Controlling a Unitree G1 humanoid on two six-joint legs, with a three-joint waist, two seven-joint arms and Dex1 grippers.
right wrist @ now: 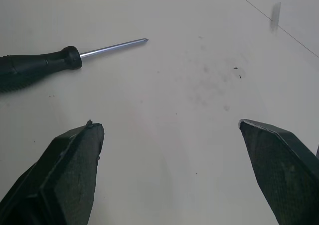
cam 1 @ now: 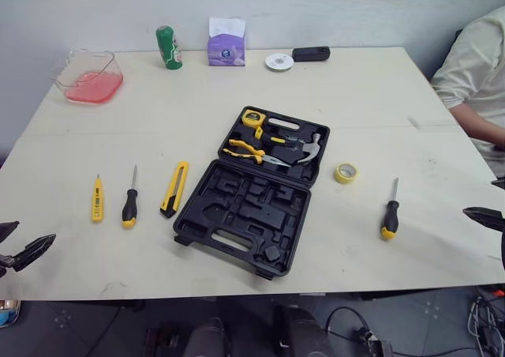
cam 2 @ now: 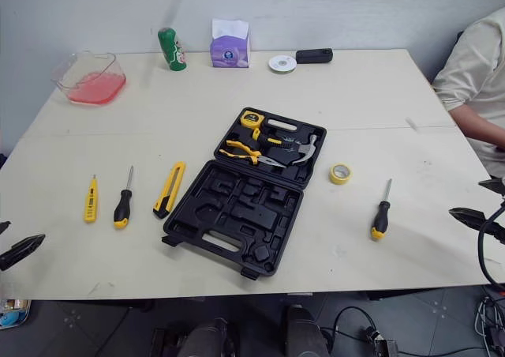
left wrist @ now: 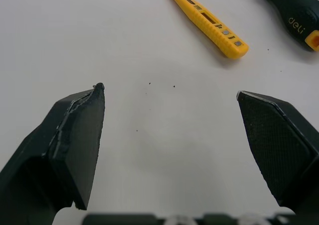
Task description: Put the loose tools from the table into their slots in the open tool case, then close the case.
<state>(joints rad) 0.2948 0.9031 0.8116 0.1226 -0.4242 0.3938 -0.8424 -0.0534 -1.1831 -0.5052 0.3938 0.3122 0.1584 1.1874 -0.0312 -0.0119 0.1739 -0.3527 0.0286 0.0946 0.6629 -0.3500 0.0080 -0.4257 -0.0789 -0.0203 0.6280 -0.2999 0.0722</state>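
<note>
Operator: Case [cam 1: 260, 215] position, seen from the head?

Observer: Centre of the surface [cam 1: 379, 96], lying open, with pliers [cam 1: 246, 152] and a hammer [cam 1: 309, 149] slotted in its upper half. To its left lie the knife [cam 1: 174, 189], left screwdriver [cam 1: 129, 207] and tester [cam 1: 96, 199]. To its right are the tape [cam 1: 345, 173] and right screwdriver [cam 1: 390, 217]. The left tool [cam 1: 35, 231] sits at the lower left edge and the right tool [cam 1: 480, 197] at the right edge, both empty.

Operator: Left wrist?

Observer: Its fingers [left wrist: 75, 135] are spread wide over bare surface with nothing between them. The tester lies top centre, and the left screwdriver's handle is in the upper right corner.

Operator: Right wrist?

Observer: That one is gaping and empty too. The right screwdriver lies upper left, shaft pointing right.

Operator: Handling?

Observer: Light and stiff, I'd judge. Round handles may roll, so pinch each screwdriver across its rubber grip. The slim tester looks slippery, so take it mid-body.
</note>
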